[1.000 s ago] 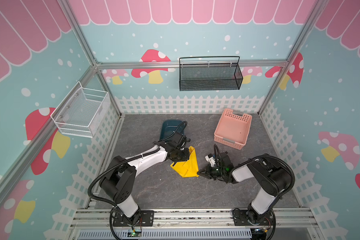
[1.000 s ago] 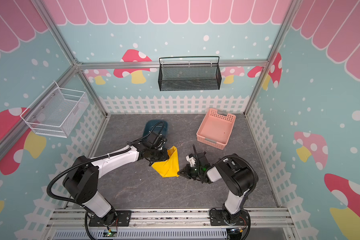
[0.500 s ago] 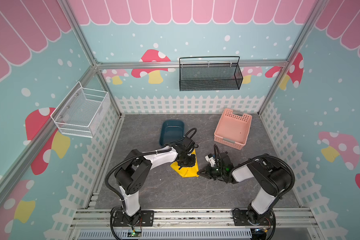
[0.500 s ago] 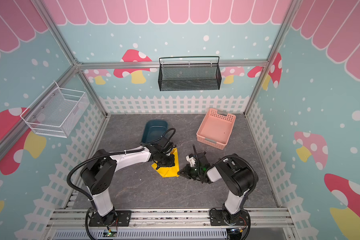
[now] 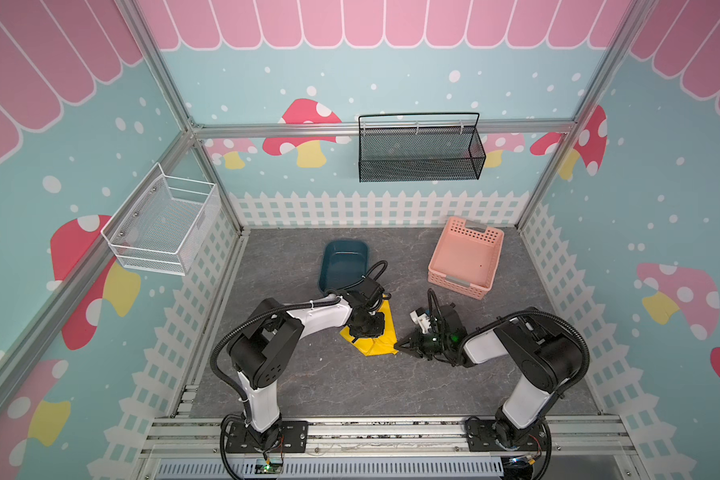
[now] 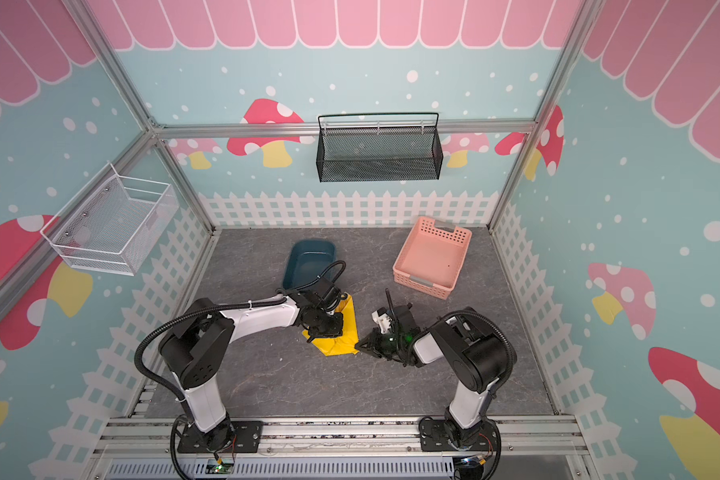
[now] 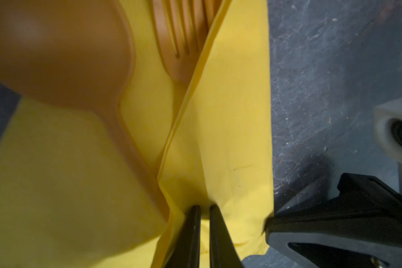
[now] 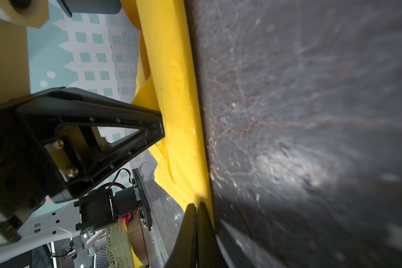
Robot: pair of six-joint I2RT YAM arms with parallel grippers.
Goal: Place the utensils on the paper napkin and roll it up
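Left fingers (image 7: 190, 232) squeezed on raised fold of yellow paper napkin (image 5: 377, 347). Paper napkin lies mid desk (image 5: 308, 374), near blue tub (image 5: 344, 266), partly folded over. Orange spoon (image 7: 56, 51) and fork (image 7: 181, 34) lie on it, fork partly under flap. Right fingers (image 8: 187, 232) pressed together, tips touching paper napkin's edge.

Hung high in both top views, looking down on the whole table (image 5: 350, 386) — near twins. Pressed close over the napkin (image 7: 230, 116) at the left wrist, skimming low beside it at the right.
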